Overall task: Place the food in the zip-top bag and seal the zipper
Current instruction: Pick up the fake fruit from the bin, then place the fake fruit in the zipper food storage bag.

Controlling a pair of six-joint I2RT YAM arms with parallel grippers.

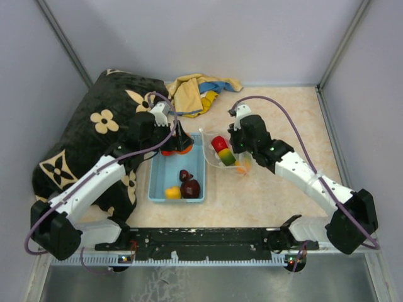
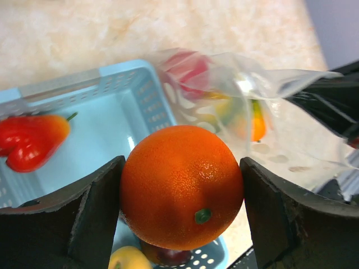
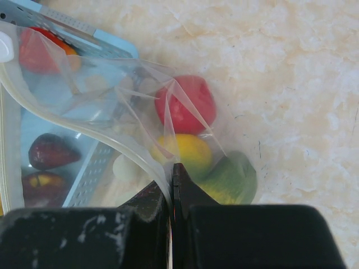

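Observation:
My left gripper (image 1: 175,146) is shut on an orange toy fruit (image 2: 180,185) and holds it above the far end of the blue basket (image 2: 129,73), next to the mouth of the zip-top bag (image 2: 269,112). My right gripper (image 3: 173,171) is shut on the bag's whitish zipper strip (image 3: 84,131) and holds the mouth up. Inside the bag (image 1: 217,154) lie a red fruit (image 3: 188,103), a yellow one (image 3: 190,151) and a green one (image 3: 233,179). In the basket are a red pepper (image 2: 31,140), two dark maroon fruits (image 1: 189,185) and a yellow fruit (image 1: 172,192).
The basket (image 1: 155,189) stands just left of the bag. A black cushion with cream flowers (image 1: 94,132) fills the left side, under my left arm. A yellow and blue cloth (image 1: 198,91) lies at the back. Grey walls close in the table.

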